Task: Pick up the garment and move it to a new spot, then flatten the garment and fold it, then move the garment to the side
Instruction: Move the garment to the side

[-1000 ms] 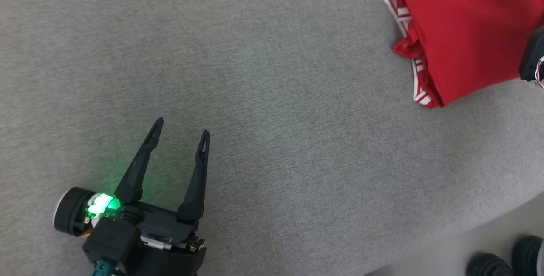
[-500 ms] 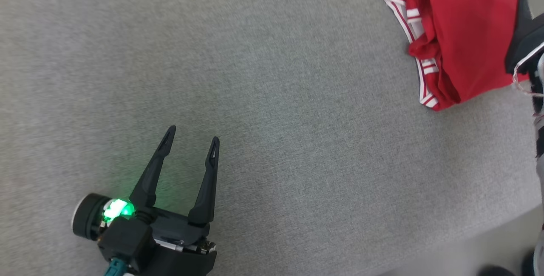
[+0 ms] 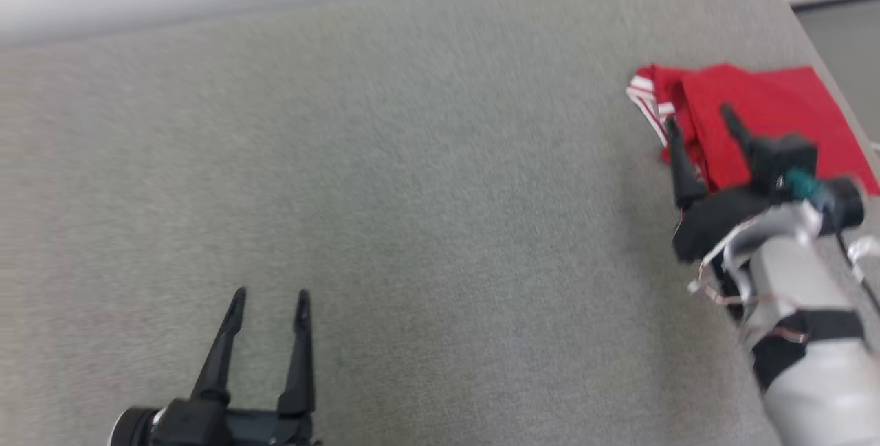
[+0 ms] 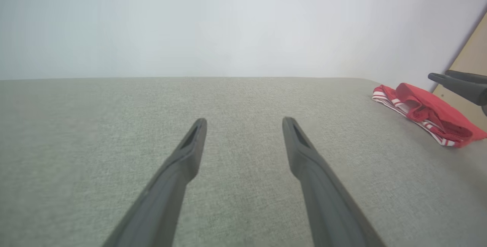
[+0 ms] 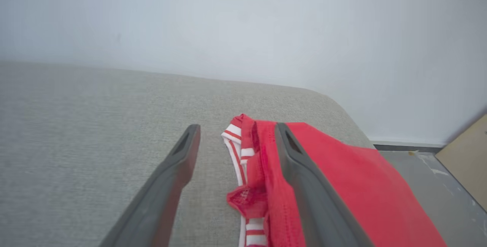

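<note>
Folded red cloth garment with white-striped trim (image 3: 763,99) is lying limp, likely light and floppy. Right gripper (image 3: 698,117) is drawing back from it after letting go. Left gripper (image 3: 270,293) is waiting well apart. Both jaws are spread.

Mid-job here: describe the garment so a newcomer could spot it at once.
Take the wide grey fabric surface. At its far right corner, ahead of the right pincer, lies a folded red cloth garment. White-striped trim on its left edge marks it.
</note>
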You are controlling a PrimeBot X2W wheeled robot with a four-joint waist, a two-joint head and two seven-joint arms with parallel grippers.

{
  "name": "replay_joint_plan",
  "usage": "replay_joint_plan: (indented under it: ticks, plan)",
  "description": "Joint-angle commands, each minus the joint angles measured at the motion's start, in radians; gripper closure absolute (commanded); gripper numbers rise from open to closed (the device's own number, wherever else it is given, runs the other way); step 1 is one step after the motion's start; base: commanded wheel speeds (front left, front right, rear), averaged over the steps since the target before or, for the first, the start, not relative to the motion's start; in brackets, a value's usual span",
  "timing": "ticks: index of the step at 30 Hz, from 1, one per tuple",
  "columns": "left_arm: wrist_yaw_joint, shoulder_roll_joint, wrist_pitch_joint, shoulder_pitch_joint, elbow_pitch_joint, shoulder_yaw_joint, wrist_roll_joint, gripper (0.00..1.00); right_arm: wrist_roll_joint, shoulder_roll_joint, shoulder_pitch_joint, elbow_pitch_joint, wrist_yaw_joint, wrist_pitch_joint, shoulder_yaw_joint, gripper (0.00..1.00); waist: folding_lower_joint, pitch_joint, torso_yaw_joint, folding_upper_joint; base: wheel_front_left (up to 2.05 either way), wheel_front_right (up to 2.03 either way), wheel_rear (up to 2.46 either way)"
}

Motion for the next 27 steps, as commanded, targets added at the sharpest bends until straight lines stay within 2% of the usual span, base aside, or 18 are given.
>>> replay_joint_plan:
  ticks: [1,7,11,15,21,27]
  plan:
    - [0.006,-0.005,-0.002,0.026,0.007,0.014,-0.005,0.0,0.033,0.007,0.05,-0.036,0.0,-0.01,0.009,0.0,0.0003,-0.143,0.092,0.0002,0.0,0.0,0.0]
    - [0.047,-0.013,-0.003,0.092,0.037,0.102,-0.02,0.0,0.099,0.045,0.261,-0.245,0.0,-0.028,0.042,0.0,0.0003,-0.231,0.125,0.0002,0.0,0.0,0.0]
    - [0.05,-0.017,-0.003,0.129,0.061,0.145,-0.025,0.0,0.131,0.099,0.415,-0.36,0.0,-0.025,-0.006,0.0,0.0003,-0.282,0.144,0.0002,0.0,0.0,0.0]
    - [0.046,-0.019,-0.003,0.148,0.08,0.177,-0.025,0.0,0.114,0.173,0.548,-0.472,0.0,-0.011,-0.058,0.0,0.0003,-0.298,0.158,0.0002,0.0,0.0,0.0]
    - [0.027,-0.02,-0.003,0.182,0.122,0.194,0.002,0.0,0.07,0.239,0.69,-0.569,0.0,0.041,-0.116,0.0,0.0003,-0.311,0.159,0.0002,0.0,0.0,0.0]
    - [0.023,-0.022,-0.003,0.202,0.133,0.211,-0.007,0.0,0.056,0.262,0.755,-0.625,0.0,0.062,-0.158,0.0,0.0003,-0.318,0.154,0.0002,0.0,0.0,0.0]
